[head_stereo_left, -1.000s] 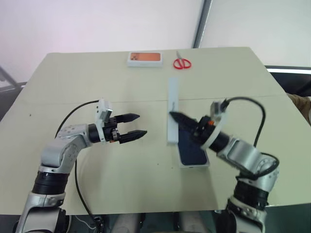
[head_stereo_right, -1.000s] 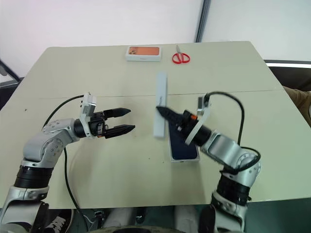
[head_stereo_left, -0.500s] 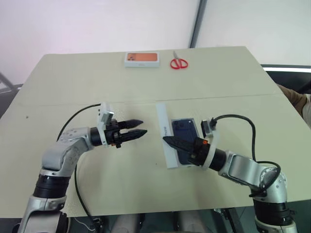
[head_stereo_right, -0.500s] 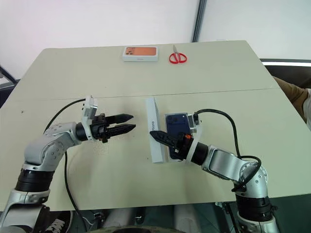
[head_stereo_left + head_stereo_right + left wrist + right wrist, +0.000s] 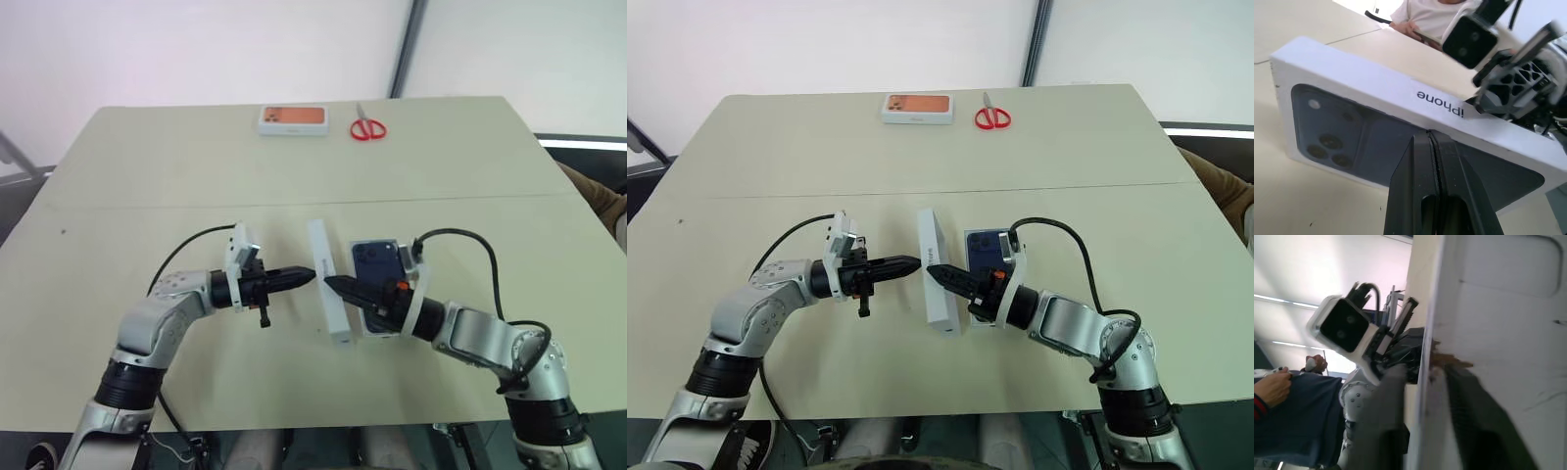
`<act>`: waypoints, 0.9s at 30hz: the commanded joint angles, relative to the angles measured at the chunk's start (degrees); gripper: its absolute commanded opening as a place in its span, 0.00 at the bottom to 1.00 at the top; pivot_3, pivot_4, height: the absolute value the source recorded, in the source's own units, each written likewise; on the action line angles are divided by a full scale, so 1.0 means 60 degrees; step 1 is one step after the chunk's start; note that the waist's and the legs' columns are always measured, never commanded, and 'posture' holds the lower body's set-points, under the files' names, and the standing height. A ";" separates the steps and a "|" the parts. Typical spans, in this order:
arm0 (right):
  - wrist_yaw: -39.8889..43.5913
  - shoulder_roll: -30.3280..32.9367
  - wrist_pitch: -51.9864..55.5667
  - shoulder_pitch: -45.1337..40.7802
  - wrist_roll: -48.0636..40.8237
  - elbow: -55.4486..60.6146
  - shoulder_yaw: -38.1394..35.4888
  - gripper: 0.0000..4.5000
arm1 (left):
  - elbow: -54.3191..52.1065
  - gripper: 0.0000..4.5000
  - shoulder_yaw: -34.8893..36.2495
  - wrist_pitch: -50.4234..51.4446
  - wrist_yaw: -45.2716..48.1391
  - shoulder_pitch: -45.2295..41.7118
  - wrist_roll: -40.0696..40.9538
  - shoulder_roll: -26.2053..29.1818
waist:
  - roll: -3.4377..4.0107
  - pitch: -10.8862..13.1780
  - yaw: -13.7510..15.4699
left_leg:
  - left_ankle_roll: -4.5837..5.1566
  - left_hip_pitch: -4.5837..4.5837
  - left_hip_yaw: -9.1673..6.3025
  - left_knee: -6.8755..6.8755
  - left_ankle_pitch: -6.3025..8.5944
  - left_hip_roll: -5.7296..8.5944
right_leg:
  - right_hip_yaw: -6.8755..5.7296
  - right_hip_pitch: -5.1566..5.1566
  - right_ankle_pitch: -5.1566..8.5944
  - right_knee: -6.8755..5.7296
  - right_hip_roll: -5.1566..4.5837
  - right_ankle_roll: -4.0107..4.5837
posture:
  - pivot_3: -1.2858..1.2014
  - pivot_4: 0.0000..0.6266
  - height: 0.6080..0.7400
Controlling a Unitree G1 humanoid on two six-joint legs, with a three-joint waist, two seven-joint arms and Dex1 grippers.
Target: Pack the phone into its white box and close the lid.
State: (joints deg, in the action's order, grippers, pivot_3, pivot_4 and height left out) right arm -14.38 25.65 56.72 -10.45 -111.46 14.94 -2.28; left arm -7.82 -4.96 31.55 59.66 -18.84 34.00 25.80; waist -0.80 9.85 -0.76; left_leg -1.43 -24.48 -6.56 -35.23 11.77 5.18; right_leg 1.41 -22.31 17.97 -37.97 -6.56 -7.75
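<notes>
Left eye view puts the beige tabletop (image 5: 196,166) in front of me, with the white rectangular lid printed with a dark blue phone (image 5: 321,250) at its centre. The lid stands on one long edge, tilted, with the printed face turned toward 9 o'clock and the hollow side toward 3 o'clock.

Just beside the lid at 3 o'clock lies the slim dark navy smartphone (image 5: 375,262), flat and back up, with its camera cluster at the far corner. It sits inside the shallow white cardboard tray (image 5: 376,241), of which I can see little more than a thin white rim at the far end.

The left gripper (image 5: 302,277) reaches in level from 9 o'clock. Its jaws are pressed together, and in the left wrist view the joined tips meet the lid at the edge of the printed face, below the "iPhone" lettering.

The right gripper (image 5: 335,286) comes in from 3 o'clock, low over the phone. In the right wrist view its black fingers (image 5: 1476,431) stand apart on either side of the lid's thin wall.

At 12 o'clock, by the far edge, lies a white box with an orange phone print (image 5: 293,118), and red-handled scissors (image 5: 367,127) lie at 1 o'clock.
</notes>
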 commanded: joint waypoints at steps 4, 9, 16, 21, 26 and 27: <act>0.0275 0.0990 0.0017 -0.0498 0.0138 0.0065 -0.0478 1.00 | 0.0135 0.00 -0.0380 -0.0496 0.0011 -0.0001 -0.0359 -0.0334 | 0.0000 0.0000 -0.0005 | 0.0000 0.0000 0.0001 -0.0001 0.0000 0.0000 | 0.0000 -0.0001 0.0000 -0.0001 0.0000 0.0000 | 0.52 0.24 1.00; 0.2329 0.2531 -0.0221 -0.0850 0.2147 0.0070 -0.1615 1.00 | 0.0821 0.00 -0.0712 -0.0907 -0.0147 -0.0280 -0.0717 -0.0940 | 0.0000 0.0000 0.0054 | 0.0002 0.0000 0.0002 -0.0008 0.0001 0.0002 | -0.0011 0.0009 0.0000 0.0001 0.0001 -0.0001 | 0.52 0.24 1.00; 0.4994 0.3837 -0.1861 -0.0452 0.7288 0.0247 -0.1228 0.80 | 0.1935 0.00 -0.1316 -0.1335 -0.0455 -0.1110 -0.1184 -0.2543 | -0.0006 -0.0002 0.0015 | 0.0008 -0.0003 0.0004 -0.0028 0.0003 0.0005 | -0.0021 0.0019 -0.0001 -0.0002 0.0001 -0.0005 | 0.52 0.24 1.00; 0.5886 0.3980 -0.3878 -0.0359 1.1047 0.0115 -0.0169 0.24 | 0.2429 0.00 -0.1518 -0.1497 -0.0359 -0.1367 -0.1407 -0.3042 | -0.0005 -0.0003 -0.0040 | 0.0008 0.0000 0.0011 -0.0025 0.0004 0.0001 | -0.0019 0.0008 0.0001 -0.0005 0.0008 -0.0008 | 0.52 0.24 1.00; 0.6951 0.4204 -0.5024 -0.0197 1.3446 0.0122 0.0717 0.01 | 0.2144 0.00 -0.1159 -0.1282 -0.0208 -0.1309 -0.1332 -0.2488 | -0.0006 -0.0002 -0.0002 | 0.0007 -0.0001 0.0008 -0.0029 0.0003 0.0003 | -0.0018 0.0011 0.0001 -0.0006 0.0006 -0.0007 | 0.52 0.24 1.00; 0.7159 0.4184 -0.5313 -0.0184 1.3853 0.0083 0.0869 0.01 | 0.1734 0.00 -0.0970 -0.0988 -0.0070 -0.1107 -0.1096 -0.2078 | -0.0006 -0.0002 -0.0014 | 0.0007 -0.0001 0.0006 -0.0029 0.0003 0.0002 | -0.0018 0.0010 0.0001 -0.0006 0.0007 -0.0007 | 0.52 0.24 1.00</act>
State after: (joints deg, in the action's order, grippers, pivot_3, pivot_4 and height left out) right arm 26.58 50.15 27.89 -11.48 -31.77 14.40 2.69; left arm 6.80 -13.01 24.30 57.81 -26.32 25.56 11.53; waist -0.84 9.84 -0.84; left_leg -1.40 -24.48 -6.53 -35.39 11.79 5.19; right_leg 1.31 -22.26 17.97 -38.01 -6.52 -7.80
